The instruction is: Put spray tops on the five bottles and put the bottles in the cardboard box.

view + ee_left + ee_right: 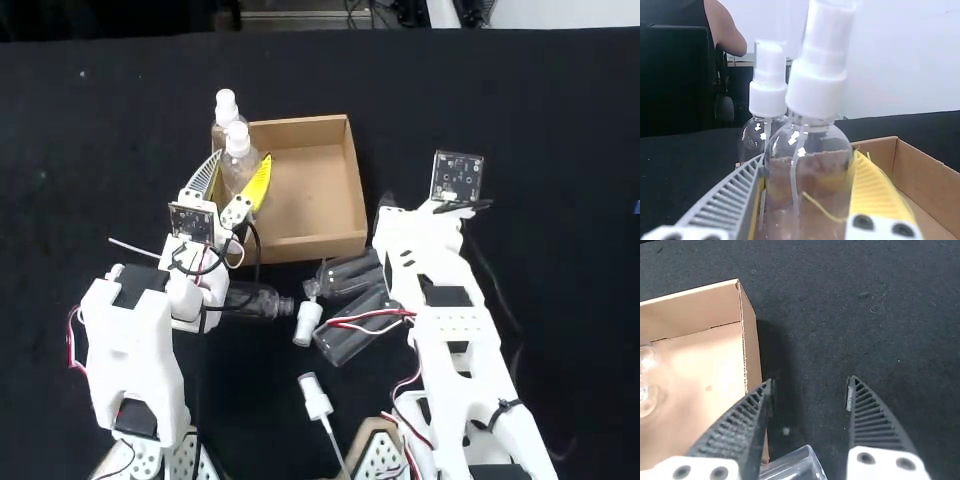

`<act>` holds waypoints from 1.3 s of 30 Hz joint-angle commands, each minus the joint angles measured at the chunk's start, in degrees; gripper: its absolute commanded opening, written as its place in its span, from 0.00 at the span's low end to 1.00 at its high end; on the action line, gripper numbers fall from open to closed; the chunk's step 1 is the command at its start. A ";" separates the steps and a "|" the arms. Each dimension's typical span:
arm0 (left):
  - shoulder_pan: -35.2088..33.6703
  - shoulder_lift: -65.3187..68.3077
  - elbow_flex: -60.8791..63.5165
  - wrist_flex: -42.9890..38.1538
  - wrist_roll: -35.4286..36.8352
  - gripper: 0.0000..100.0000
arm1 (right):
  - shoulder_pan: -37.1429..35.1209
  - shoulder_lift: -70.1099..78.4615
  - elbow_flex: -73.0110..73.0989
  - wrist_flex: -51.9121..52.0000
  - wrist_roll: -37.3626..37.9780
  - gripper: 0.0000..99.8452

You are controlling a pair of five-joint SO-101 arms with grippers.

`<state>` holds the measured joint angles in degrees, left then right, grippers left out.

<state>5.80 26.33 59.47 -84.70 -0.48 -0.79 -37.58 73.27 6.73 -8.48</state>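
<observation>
Cardboard box (310, 200) mid-table. Left gripper (238, 165) open around capped bottle (240, 158) at box's far-left corner, second capped bottle (226, 112) just beyond. Right gripper (810, 385) open, right of box. Loose bottle (255, 300) lies near box.

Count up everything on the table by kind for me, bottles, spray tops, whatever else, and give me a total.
Bottles with spray tops on: 2
Bottles lying on the table: 3
Loose spray tops: 3
Cardboard box: 1
Total: 9
</observation>
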 commanded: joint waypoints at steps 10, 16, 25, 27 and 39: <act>-0.04 0.00 -2.33 0.53 -0.35 0.23 | 1.14 -1.54 -0.75 -1.67 -0.18 0.21; -0.13 -4.22 -3.74 11.52 0.09 0.23 | 1.14 -1.54 -0.75 -1.67 -0.18 0.21; -0.84 -10.20 -2.59 18.64 0.09 0.25 | 1.23 -1.54 -0.75 -1.67 -0.18 0.21; -1.01 -9.85 -2.51 18.64 0.09 0.29 | 1.23 -1.54 -0.75 -1.67 -0.18 0.21; -1.10 -10.29 -1.89 18.81 -0.26 0.35 | 1.23 -1.54 -0.75 -1.67 -0.18 0.21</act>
<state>5.45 19.21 57.63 -66.07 -0.48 -0.79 -37.58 73.27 6.73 -8.48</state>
